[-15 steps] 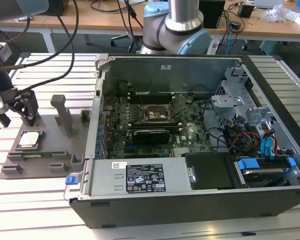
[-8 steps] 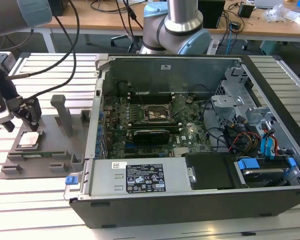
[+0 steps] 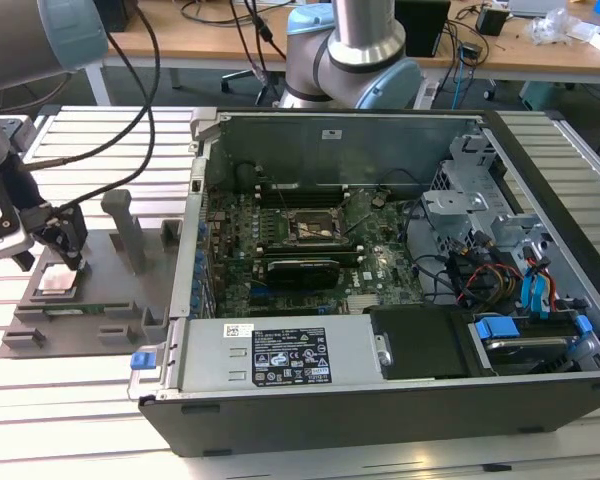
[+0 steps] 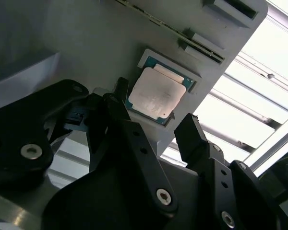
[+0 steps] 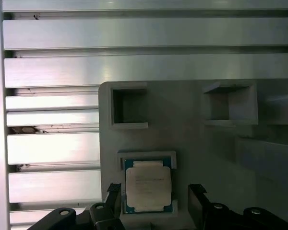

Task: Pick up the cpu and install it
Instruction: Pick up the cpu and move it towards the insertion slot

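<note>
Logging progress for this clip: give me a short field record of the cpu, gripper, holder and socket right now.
cpu: flat in its recess in the grey holder, not lifted
gripper: open, above the cpu, a finger on either side
holder: on the slatted table, at the exterior view's left of the computer case
socket: inside the case, away from the cpu

The first wrist view's edge cuts off the gripper; we see its fingers, not its body. In the second wrist view one fingertip covers a corner of the cpu. The exterior view's edge crops the arm.
</note>
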Action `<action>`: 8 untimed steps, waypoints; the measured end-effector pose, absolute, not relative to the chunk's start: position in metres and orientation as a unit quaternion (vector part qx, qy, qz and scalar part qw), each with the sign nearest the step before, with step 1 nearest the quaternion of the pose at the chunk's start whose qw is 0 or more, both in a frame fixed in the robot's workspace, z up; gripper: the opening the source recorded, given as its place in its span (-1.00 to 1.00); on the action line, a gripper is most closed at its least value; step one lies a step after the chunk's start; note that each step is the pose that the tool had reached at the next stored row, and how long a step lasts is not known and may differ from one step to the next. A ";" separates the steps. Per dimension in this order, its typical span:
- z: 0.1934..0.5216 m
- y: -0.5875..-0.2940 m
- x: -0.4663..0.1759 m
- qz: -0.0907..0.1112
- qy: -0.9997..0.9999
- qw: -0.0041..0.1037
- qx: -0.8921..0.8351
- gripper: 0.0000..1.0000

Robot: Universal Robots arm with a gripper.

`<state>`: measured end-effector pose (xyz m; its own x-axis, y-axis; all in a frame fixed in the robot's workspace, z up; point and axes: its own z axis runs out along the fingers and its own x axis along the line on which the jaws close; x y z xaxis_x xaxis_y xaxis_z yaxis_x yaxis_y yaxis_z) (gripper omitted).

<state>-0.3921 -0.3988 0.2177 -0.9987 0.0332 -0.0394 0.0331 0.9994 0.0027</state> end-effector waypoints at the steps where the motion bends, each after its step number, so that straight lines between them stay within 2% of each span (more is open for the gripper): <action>1: 0.216 -0.399 -0.392 0.001 1.000 0.020 0.017 0.33; 3: 0.212 -0.399 -0.391 -0.007 1.000 0.020 0.014 0.33; 8: 0.207 -0.399 -0.390 -0.007 1.000 0.021 -0.014 0.33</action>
